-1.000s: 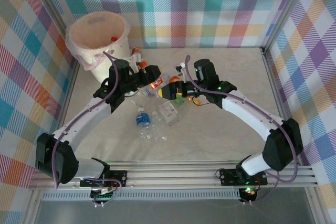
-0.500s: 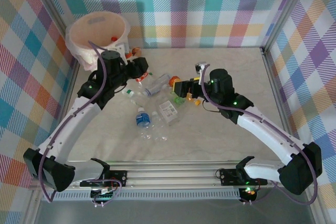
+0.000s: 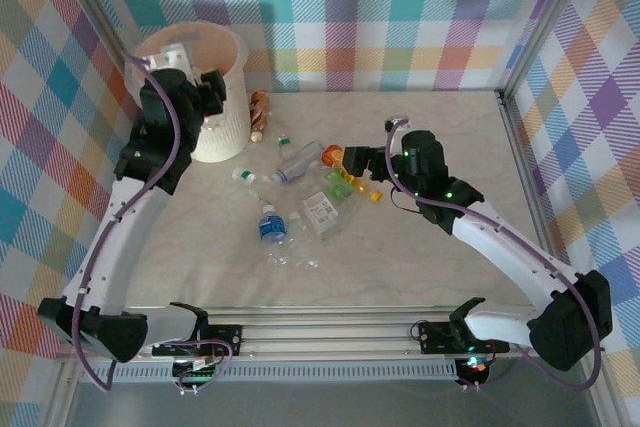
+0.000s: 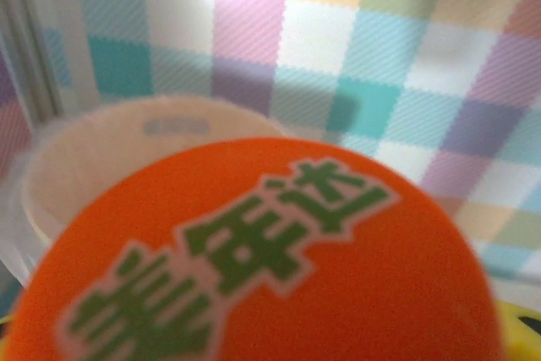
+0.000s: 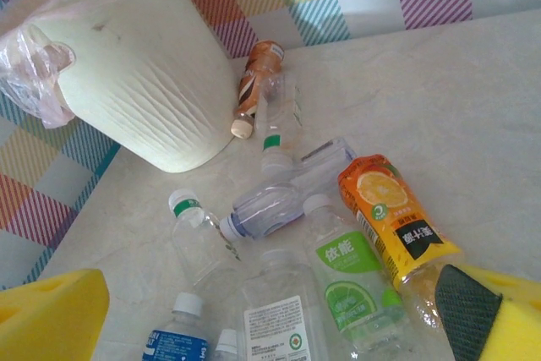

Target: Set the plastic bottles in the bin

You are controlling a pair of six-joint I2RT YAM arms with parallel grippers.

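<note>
Left end effector [image 3: 212,99] grips an orange-labelled bottle [image 4: 254,259] at the bin [image 3: 228,137] rim; right end effector [image 3: 348,167] gapes wide, empty, above bottles [image 5: 279,209] on the bench [image 5: 439,82].

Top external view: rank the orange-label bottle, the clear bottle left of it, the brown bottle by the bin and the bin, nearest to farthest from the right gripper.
From the right gripper:
1. orange-label bottle, at its fingertips.
2. clear bottle, just to the left.
3. brown bottle, farther left, beside the bin.
4. bin, far-left corner.
</note>
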